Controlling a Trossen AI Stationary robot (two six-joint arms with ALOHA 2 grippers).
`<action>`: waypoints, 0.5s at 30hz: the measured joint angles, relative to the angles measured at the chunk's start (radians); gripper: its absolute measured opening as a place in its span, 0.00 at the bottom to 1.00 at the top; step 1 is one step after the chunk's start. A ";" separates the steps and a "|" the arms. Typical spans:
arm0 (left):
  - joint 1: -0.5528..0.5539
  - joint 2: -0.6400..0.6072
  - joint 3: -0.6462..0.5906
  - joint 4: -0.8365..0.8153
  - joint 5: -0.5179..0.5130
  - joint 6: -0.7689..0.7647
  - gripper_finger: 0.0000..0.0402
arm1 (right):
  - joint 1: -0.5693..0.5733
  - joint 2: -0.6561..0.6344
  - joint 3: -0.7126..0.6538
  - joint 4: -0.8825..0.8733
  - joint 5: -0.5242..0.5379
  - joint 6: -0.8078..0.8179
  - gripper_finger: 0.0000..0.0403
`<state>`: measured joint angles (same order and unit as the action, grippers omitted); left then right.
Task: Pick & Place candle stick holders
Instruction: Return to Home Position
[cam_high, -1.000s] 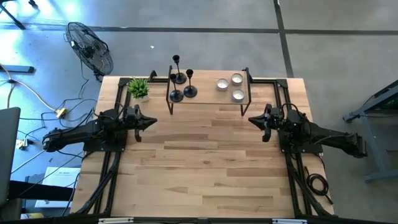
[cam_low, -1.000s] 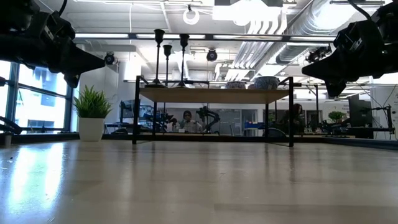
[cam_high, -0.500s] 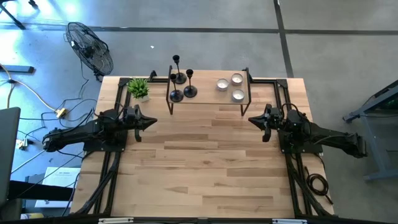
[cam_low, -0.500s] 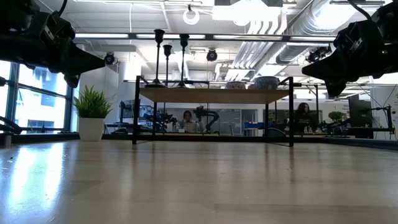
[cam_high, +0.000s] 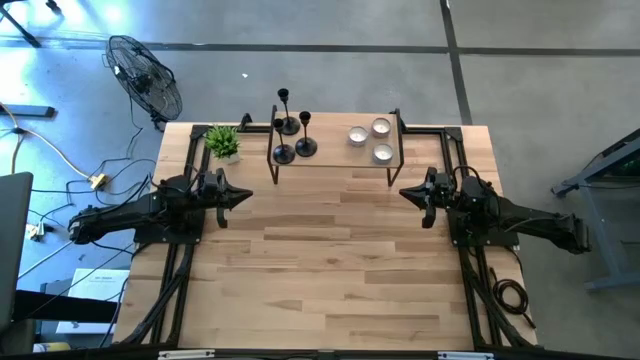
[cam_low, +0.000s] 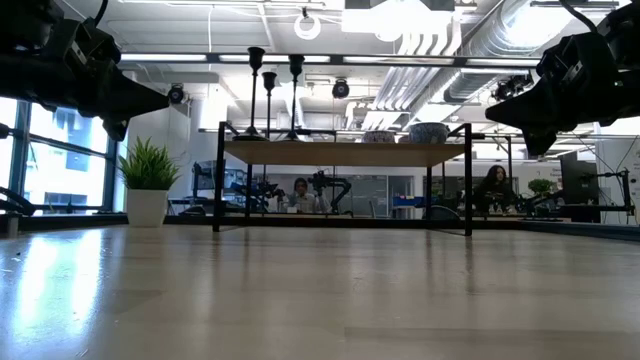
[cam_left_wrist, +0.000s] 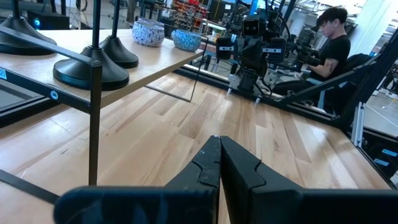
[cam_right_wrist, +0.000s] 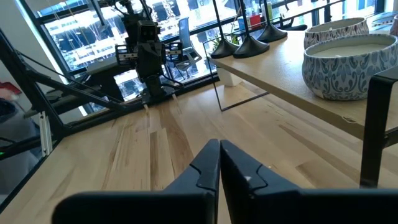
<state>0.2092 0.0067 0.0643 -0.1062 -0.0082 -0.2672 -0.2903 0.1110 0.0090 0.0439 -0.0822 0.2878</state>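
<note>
Three black candle stick holders (cam_high: 293, 135) stand on their round bases on the left half of a small raised wooden shelf (cam_high: 335, 158) at the table's far side. Their thin stems (cam_low: 270, 95) rise to different heights. Three tealight cups (cam_high: 371, 139) sit on the shelf's right half. My left gripper (cam_high: 247, 196) hovers shut at the table's left side, pointing level toward the middle. My right gripper (cam_high: 402, 191) hovers shut at the right side, facing it. Neither touches anything.
A small potted plant (cam_high: 223, 142) stands at the far left, beside the shelf. The shelf has thin black metal legs (cam_low: 218, 178). A bare stretch of wood (cam_high: 330, 260) lies between the arms and toward the near edge. A person (cam_left_wrist: 329, 37) sits beyond the table.
</note>
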 joint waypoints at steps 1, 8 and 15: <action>0.000 0.000 0.000 0.000 0.000 0.000 0.00 | 0.000 0.000 0.000 0.000 0.000 0.000 0.02; 0.000 0.000 0.000 0.000 0.000 0.000 0.00 | 0.000 0.000 0.000 0.000 0.000 0.000 0.02; 0.000 0.000 0.000 0.000 0.000 0.000 0.00 | 0.000 0.000 0.000 0.000 0.000 0.000 0.02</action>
<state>0.2091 0.0067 0.0643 -0.1062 -0.0082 -0.2672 -0.2905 0.1112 0.0090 0.0440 -0.0822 0.2882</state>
